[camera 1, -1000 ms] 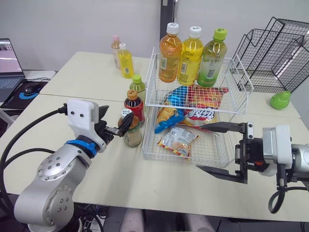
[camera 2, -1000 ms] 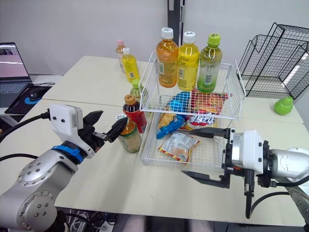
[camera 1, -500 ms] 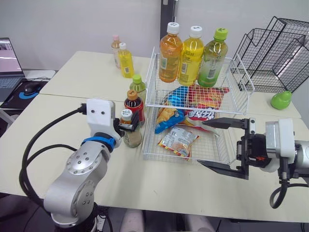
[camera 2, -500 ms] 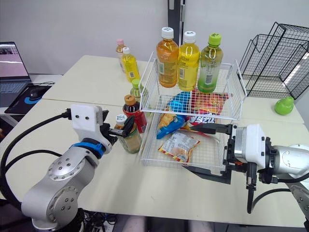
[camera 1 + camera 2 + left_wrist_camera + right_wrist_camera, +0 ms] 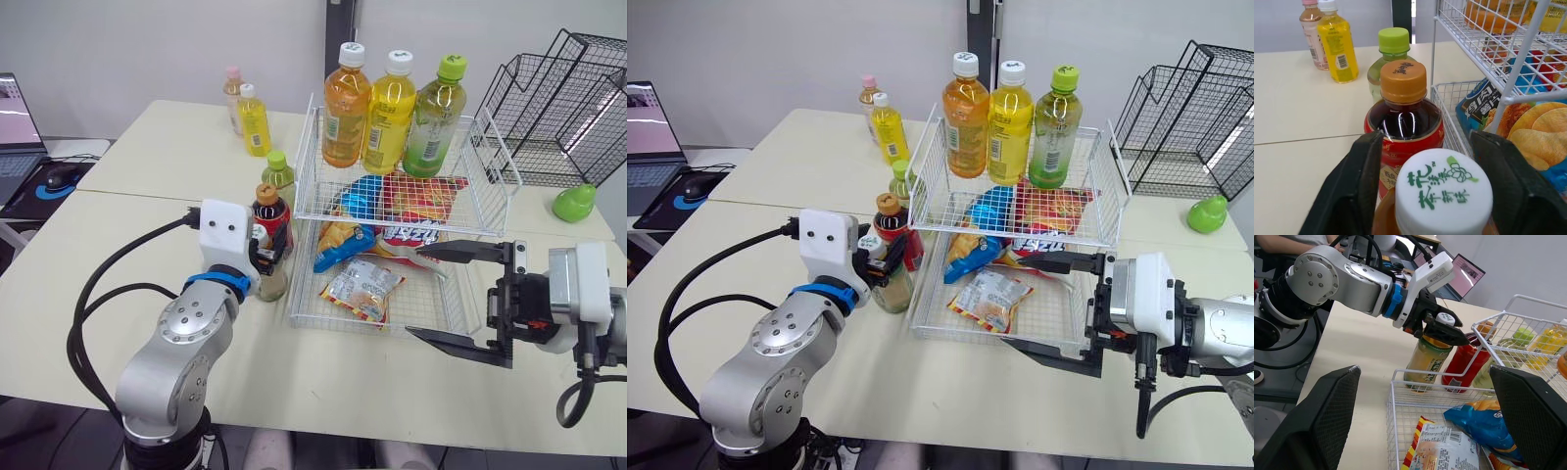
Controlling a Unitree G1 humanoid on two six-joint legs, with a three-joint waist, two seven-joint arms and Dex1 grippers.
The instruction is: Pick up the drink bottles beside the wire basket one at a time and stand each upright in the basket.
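Left wrist view | left gripper (image 5: pixel 1429 142) spread astride white-capped bottle (image 5: pixel 1444 196), apparently not pinching | bottle upright on table (image 5: pixel 108 284), just beside wire basket (image 5: pixel 333 320) | right gripper (image 5: pixel 419 294) wide apart near basket front

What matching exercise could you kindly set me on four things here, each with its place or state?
1. white-capped bottle
2. orange-capped bottle
3. snack packet
4. right end effector

A. open, near the wire basket
B. lying in the basket's lower tier
C. dark drink, red label
D. between the fingers of the left end effector

Pairs: 1-D, 2-C, 3-B, 4-A
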